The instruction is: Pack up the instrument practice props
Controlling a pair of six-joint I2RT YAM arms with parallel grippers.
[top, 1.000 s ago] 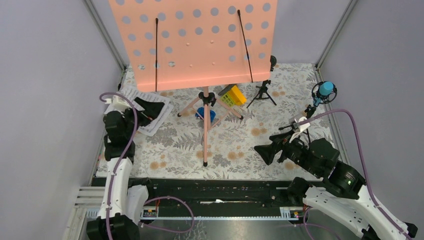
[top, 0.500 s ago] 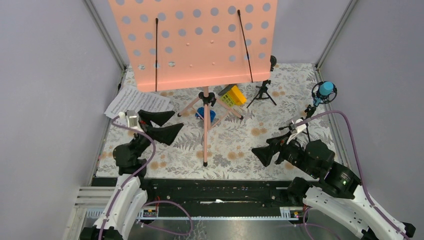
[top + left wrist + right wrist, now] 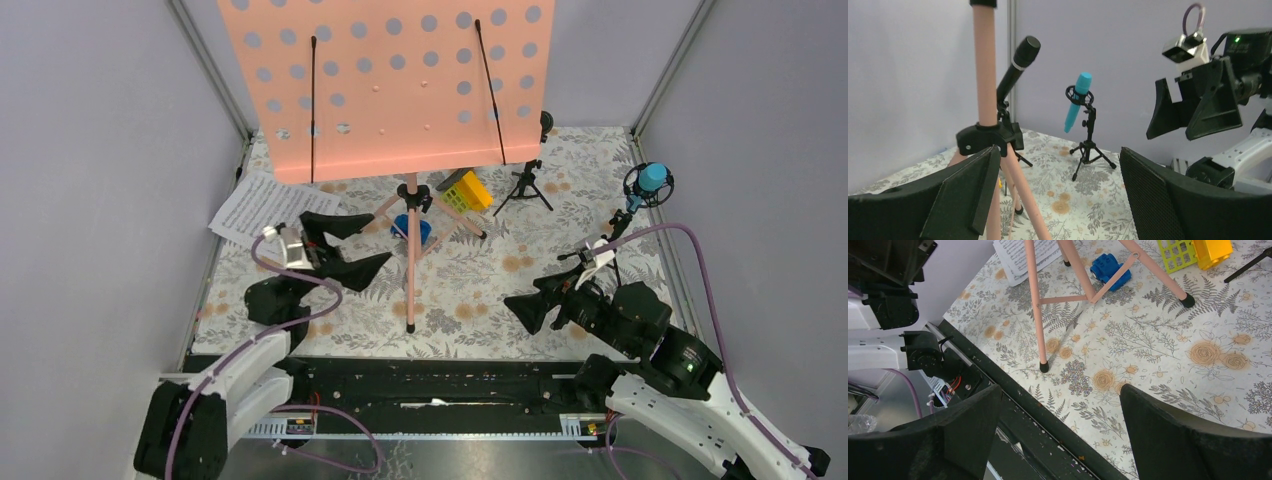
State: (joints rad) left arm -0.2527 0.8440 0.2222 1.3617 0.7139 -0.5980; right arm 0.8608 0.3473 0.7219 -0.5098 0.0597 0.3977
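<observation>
Standing centre: pink music stand (image 3: 390,80), upright.
Left gripper (image 3: 380,240): jaws apart, empty, beside its pole.
Right gripper (image 3: 517,313): jaws apart, empty.
Sheet music (image 3: 255,205): flat, far left.
Far right: black mic (image 3: 545,123), blue mic (image 3: 652,178).

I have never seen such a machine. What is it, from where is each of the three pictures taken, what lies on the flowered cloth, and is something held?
Two robot arms are fixed side by side at the near edge; each ends in a gripper with two black fingers. The top view looks down from behind them: left gripper on the left, right gripper on the right. The other two come from cameras on the wrists, so each shows its own fingers. On the flowered cloth stand a pink music stand, a black mic and a blue mic. Sheet music lies at the far left; a blue toy car and a yellow-green block sit by the stand's legs. Both grippers are open and hold nothing.
</observation>
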